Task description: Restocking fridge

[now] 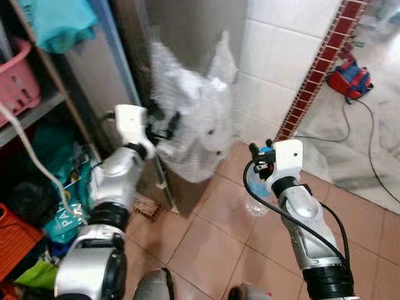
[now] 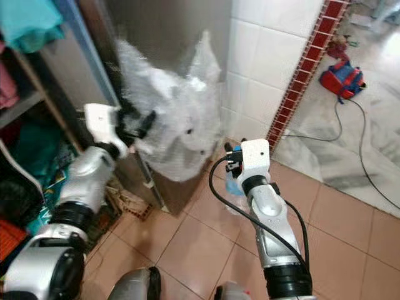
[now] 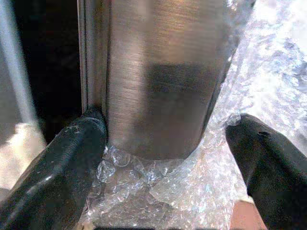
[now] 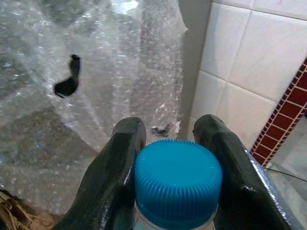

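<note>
Right gripper [image 4: 177,143] pinches my clear bottle [image 1: 255,190] by its ribbed blue cap [image 4: 177,179], hanging low over the floor tiles [image 1: 206,231]. Left gripper [image 3: 165,143], fingers spread, straddles the steel fridge edge [image 3: 158,86] amid bubble wrap [image 1: 194,119]. Pink basket [image 1: 15,78] sits on the shelf, contents unclear.

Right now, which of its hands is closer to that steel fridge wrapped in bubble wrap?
Left. The left hand is open at the fridge edge; the right hand is off to the side, holding a blue-capped bottle.

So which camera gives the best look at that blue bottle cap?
The right wrist view: the blue cap sits large between the right hand's fingers. The eye views show just a blue speck at that hand and the clear bottle below.
</note>
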Controlling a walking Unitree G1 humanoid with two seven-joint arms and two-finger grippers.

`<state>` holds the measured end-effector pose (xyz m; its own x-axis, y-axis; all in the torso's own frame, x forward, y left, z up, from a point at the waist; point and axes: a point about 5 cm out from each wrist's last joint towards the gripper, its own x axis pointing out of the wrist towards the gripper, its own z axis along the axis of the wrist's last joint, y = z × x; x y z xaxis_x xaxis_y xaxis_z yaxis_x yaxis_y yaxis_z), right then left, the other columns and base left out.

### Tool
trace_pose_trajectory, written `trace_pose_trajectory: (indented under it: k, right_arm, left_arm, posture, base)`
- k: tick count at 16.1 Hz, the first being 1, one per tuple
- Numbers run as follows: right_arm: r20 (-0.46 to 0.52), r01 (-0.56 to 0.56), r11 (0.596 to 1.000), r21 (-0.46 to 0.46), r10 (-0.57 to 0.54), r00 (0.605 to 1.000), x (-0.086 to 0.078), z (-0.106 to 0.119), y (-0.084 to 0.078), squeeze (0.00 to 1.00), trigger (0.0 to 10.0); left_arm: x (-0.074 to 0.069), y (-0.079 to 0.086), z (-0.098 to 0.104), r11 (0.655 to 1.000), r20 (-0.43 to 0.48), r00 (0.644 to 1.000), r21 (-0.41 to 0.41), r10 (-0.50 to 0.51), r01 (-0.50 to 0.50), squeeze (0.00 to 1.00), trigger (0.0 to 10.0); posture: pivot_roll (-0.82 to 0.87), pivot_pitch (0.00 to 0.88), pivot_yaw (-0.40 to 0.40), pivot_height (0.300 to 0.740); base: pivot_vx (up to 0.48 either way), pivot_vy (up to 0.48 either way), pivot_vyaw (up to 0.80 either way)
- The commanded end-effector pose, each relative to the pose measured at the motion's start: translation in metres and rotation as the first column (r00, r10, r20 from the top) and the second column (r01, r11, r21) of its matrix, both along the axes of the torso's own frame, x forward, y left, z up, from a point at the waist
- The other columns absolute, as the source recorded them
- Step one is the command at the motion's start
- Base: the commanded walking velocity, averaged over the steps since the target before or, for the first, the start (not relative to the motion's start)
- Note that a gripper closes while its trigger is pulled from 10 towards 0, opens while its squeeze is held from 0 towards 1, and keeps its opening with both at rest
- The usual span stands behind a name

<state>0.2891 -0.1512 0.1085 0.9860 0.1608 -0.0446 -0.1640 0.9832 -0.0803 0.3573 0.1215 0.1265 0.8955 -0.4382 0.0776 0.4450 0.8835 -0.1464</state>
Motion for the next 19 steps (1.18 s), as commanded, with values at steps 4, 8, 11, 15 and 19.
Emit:
trace_pose_trajectory:
  k: [4,8,11,15,19]
  right_arm:
    - [0.031,0.09,0.996,-0.025,-0.089,0.996,0.0,0.004,-0.011,0.0,10.0]
    - [0.044,0.212,0.974,-0.085,-0.208,0.977,0.0,0.002,-0.023,0.0,10.0]
    - [0.052,0.253,0.961,-0.113,-0.249,0.967,0.001,0.001,-0.026,0.0,10.0]
    - [0.064,0.307,0.943,-0.126,-0.301,0.951,0.002,0.002,-0.033,0.0,10.0]
    - [0.065,0.326,0.937,-0.123,-0.32,0.945,0.003,0.002,-0.035,0.0,10.0]
  left_arm:
    - [-0.007,-0.032,-0.013,0.989,-0.042,0.99,0.052,-0.136,0.138,0.0,10.0]
    - [-0.011,-0.041,-0.015,0.983,-0.026,0.985,0.06,-0.173,0.174,0.0,10.0]
    - [-0.016,-0.051,-0.019,0.976,-0.028,0.978,0.066,-0.207,0.208,0.0,10.0]
    - [-0.021,-0.065,-0.022,0.967,-0.029,0.97,0.068,-0.243,0.245,0.0,10.0]
    - [-0.026,-0.075,-0.026,0.96,-0.03,0.962,0.075,-0.27,0.271,0.0,10.0]
  posture:
    - [-0.06,0.102,0.03,0.74]
    - [-0.05,0.1,0.028,0.74]
    - [-0.05,0.094,0.037,0.74]
    - [-0.06,0.084,0.041,0.74]
    - [-0.06,0.084,0.042,0.74]
  base:
    - [0.0,0.0,-0.75]
    - [0.063,0.0,-0.75]
    - [0.255,0.0,-0.75]
    - [0.251,0.0,-0.7]
    - [0.25,0.0,-0.63]
